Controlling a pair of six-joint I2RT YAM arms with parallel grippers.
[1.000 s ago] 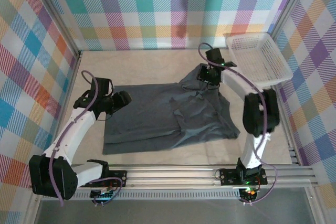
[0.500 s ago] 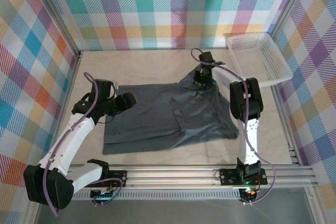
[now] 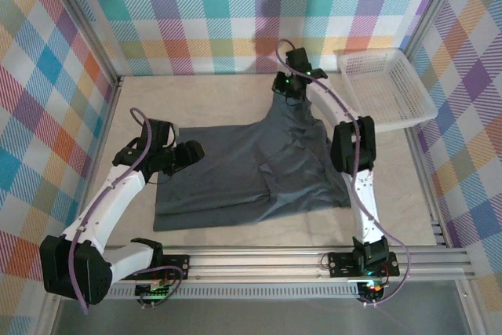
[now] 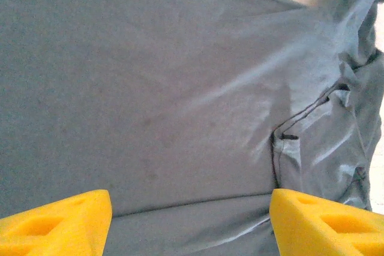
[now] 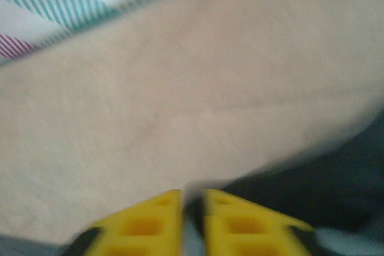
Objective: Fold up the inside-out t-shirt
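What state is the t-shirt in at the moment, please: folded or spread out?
Spread out, not folded: the t-shirt lies mostly flat on the table, one far corner stretched backward by the right claw, shut on it.

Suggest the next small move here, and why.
Probably lower the left gripper and close it on the t-shirt: it hovers open above the cloth near its left edge, while the right gripper pinches the far edge, pulled taut.
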